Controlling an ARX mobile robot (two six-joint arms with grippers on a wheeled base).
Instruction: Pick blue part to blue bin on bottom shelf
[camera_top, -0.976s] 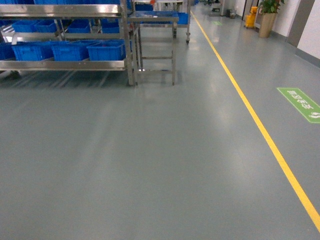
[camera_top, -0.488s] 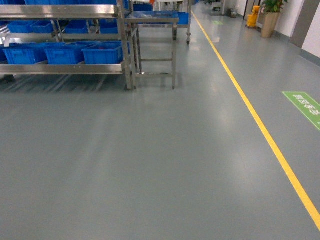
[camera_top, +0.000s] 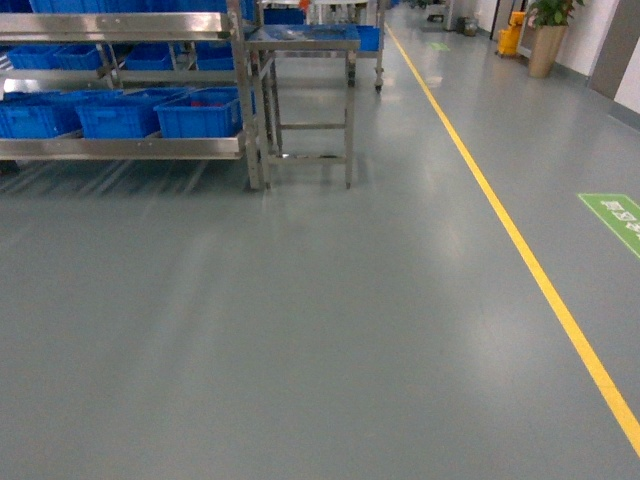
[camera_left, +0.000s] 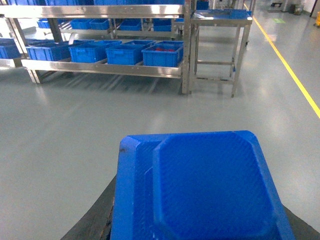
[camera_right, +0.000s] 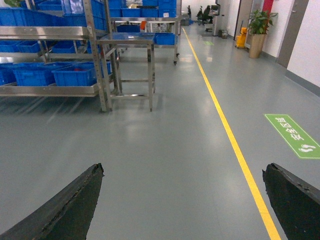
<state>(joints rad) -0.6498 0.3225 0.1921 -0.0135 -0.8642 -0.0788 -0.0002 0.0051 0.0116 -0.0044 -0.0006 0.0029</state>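
Blue bins (camera_top: 198, 115) stand in a row on the bottom shelf (camera_top: 120, 148) at the upper left of the head view; the rightmost bin (camera_left: 162, 54) shows something red inside, too small to identify. The left gripper (camera_left: 200, 235) clamps a blue part (camera_left: 200, 190) that fills the lower wrist frame and hides its fingers. The right gripper (camera_right: 185, 200) is spread wide, holding nothing, only its dark fingertips (camera_right: 75, 200) in frame.
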